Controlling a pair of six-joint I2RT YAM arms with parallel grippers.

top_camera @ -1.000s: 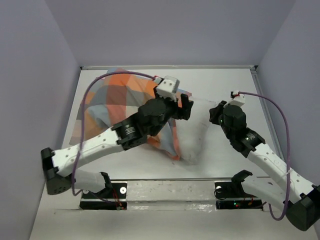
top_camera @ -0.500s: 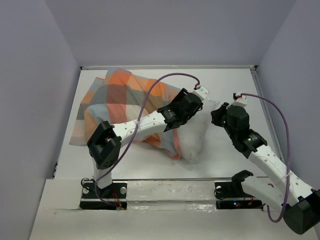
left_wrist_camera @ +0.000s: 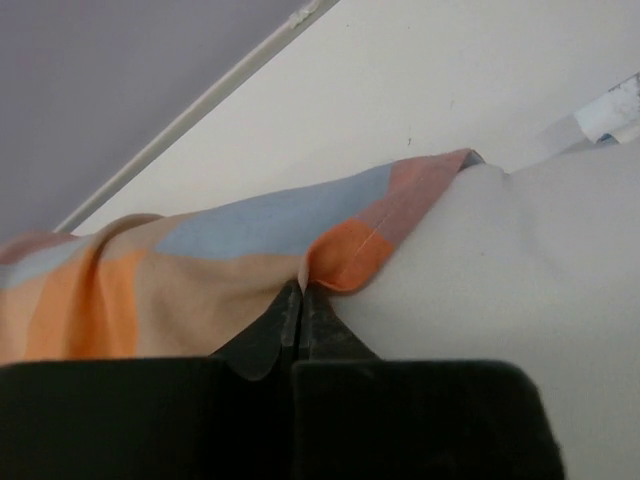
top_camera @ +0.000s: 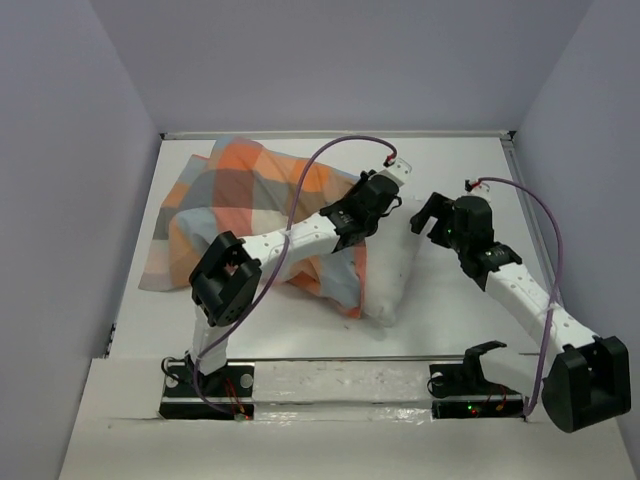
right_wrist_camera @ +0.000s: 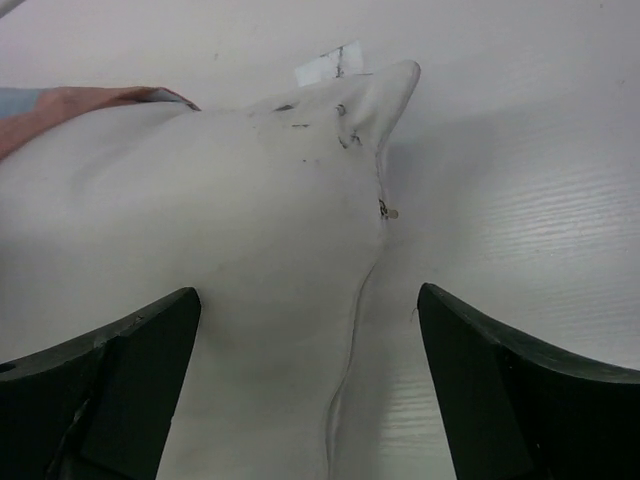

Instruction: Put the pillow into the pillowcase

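The pillowcase, in orange, grey-blue and cream checks, lies bunched at the left and middle of the table. Its open end covers part of the white pillow, which sticks out toward the right and front. My left gripper reaches far across and is shut on the pillowcase's hem, right beside the pillow. My right gripper is open. Its fingertips straddle the pillow's seamed edge without touching it, and the pillow's far corner points away.
Purple walls close in the white table on three sides, with a rail along the back. A scrap of white tape lies on the table behind the pillow's corner. The arm bases stand at the near edge.
My left arm stretched out to the right over the pillowcase and its gripper closed on the hem. My right gripper let go of the pillow's corner and opened wide.
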